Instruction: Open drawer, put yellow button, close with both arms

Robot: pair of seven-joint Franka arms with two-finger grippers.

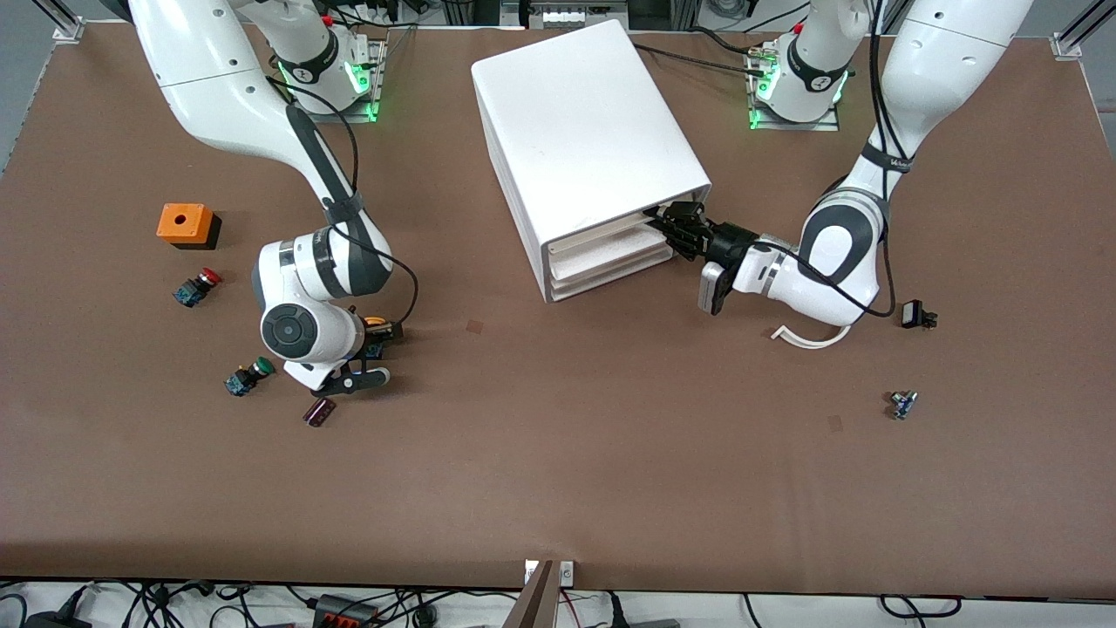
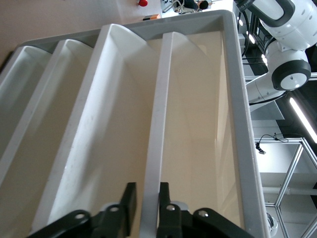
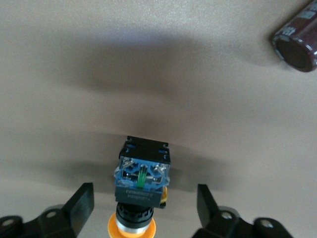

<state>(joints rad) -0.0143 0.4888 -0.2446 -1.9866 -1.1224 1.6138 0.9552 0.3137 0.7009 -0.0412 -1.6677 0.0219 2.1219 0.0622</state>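
The white cabinet [image 1: 584,131] stands mid-table with its three drawers facing the left arm's end. My left gripper [image 1: 667,225] is at the top drawer [image 1: 602,231]. In the left wrist view its fingers [image 2: 130,206] straddle that drawer's front lip [image 2: 158,124]: one pad touches it, and the other stands a little off. The drawer looks pushed in. The yellow button [image 1: 376,324] lies on the table at the right arm's end. My right gripper [image 1: 377,344] is low over it. In the right wrist view the gripper [image 3: 143,208] is open, with the button [image 3: 142,183] between its fingers, untouched.
An orange box [image 1: 185,224], a red-capped button [image 1: 198,286], a green-capped button [image 1: 247,377] and a dark cylinder [image 1: 319,411] lie around the right gripper. A white curved strip [image 1: 811,336] and two small parts [image 1: 917,316] [image 1: 903,404] lie at the left arm's end.
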